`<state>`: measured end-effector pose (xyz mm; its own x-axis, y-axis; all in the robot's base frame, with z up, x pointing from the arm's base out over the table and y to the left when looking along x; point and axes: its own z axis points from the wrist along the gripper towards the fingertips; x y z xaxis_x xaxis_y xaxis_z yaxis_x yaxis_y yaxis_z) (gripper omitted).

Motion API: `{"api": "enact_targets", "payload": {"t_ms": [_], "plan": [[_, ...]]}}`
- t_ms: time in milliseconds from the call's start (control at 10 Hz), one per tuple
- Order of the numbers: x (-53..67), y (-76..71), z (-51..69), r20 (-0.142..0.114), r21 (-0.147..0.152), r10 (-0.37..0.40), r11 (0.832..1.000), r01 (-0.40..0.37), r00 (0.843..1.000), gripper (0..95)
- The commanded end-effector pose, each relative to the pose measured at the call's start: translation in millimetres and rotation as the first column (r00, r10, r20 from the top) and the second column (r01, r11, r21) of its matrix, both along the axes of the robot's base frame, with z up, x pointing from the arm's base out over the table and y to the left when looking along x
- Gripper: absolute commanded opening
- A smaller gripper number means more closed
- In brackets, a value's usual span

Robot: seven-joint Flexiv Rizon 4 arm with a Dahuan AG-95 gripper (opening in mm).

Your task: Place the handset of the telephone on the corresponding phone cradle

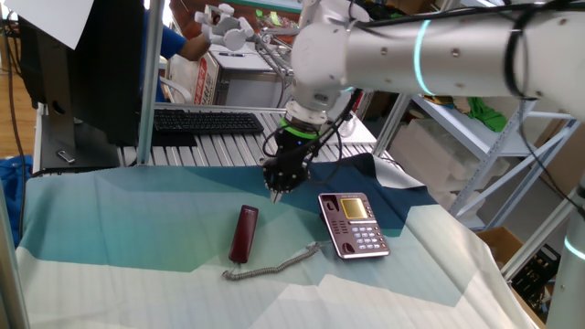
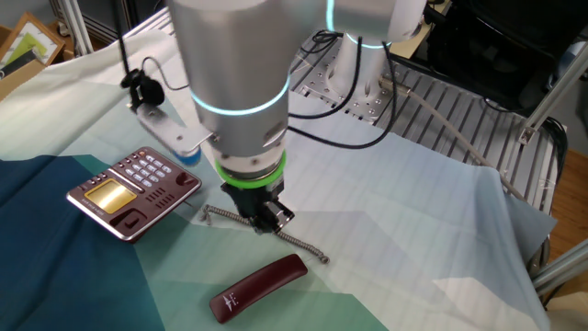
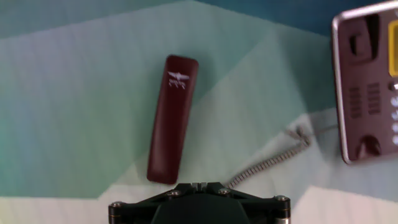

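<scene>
The dark red handset lies flat on the teal and white cloth, left of the maroon telephone. Its grey coiled cord runs from its near end toward the phone base. My gripper hangs above the cloth, behind the handset and between it and the phone, touching neither. Its fingers look pressed together and hold nothing. The other fixed view shows the gripper above the cord, with the handset in front and the telephone to the left. The hand view shows the handset, the telephone and the gripper.
A black keyboard lies on the metal roller bed behind the cloth. A dark monitor and an upright post stand at the back left. Shelving stands to the right. Cables hang near the arm's base.
</scene>
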<state>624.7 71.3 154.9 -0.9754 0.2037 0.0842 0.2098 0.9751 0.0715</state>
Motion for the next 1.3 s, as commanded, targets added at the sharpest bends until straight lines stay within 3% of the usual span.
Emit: {"api": "enact_targets", "payload": {"t_ms": [100,300,600,700,800,900,1100,1200,1300], "plan": [[-0.4,1.5,-10.5,0.007,-0.008,0.005,1.0,-0.005,1.0,0.0],[-0.2,1.0,-18.0,0.0,-0.007,0.014,1.0,-0.014,1.0,0.0],[-0.6,1.3,-18.2,0.0,-0.022,0.025,0.999,-0.025,1.0,0.0],[-0.8,1.4,-18.3,0.002,-0.036,0.028,0.999,-0.028,1.0,0.0],[-1.2,1.5,-18.9,0.003,-0.082,0.051,0.995,-0.051,0.999,0.0],[-3.1,2.0,-21.3,0.0,-0.096,0.054,0.994,-0.053,0.999,0.0],[-9.6,2.5,-30.8,-0.015,-0.082,0.027,0.996,-0.028,1.0,0.0],[-14.4,-0.5,-41.4,-0.018,-0.034,0.0,0.999,-0.001,1.0,0.0],[-18.8,-4.0,-50.7,-0.008,-0.007,-0.014,1.0,0.014,1.0,0.0]]}}
